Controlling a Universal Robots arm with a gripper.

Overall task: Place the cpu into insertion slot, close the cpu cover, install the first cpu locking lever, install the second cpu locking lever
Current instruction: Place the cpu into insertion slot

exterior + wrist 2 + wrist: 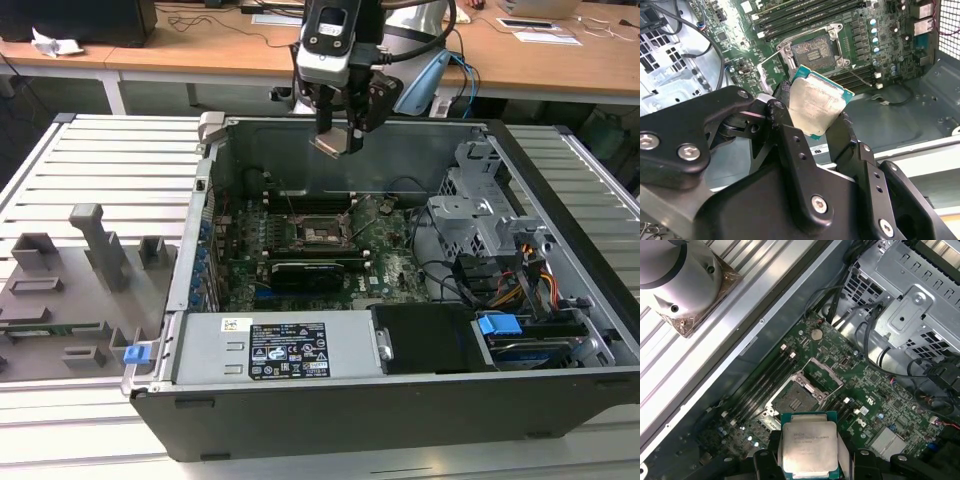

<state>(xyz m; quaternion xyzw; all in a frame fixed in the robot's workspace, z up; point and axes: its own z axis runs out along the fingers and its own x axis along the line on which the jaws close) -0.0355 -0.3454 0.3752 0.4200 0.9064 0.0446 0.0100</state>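
My gripper (337, 138) hangs above the open computer case, shut on the cpu (338, 142), a flat silver-topped square chip held by two opposite edges. In both wrist views the cpu (815, 105) (809, 445) sits between the black fingers (783, 92), tilted, and well above the motherboard. The insertion slot (322, 236) (812, 50) (791, 400) lies bare below, with nothing in it. The cpu cover (823, 372) stands raised at one edge of the slot. Two thin wire levers (861, 78) stick out free beside the slot.
A metal drive cage (480, 205) fills the case on the exterior view's right. A long black card (315, 272) lies just in front of the slot, and the power supply (270, 350) is at the near wall. Memory slots (765, 385) flank the socket. A grey fixture tray (70, 290) sits outside the case.
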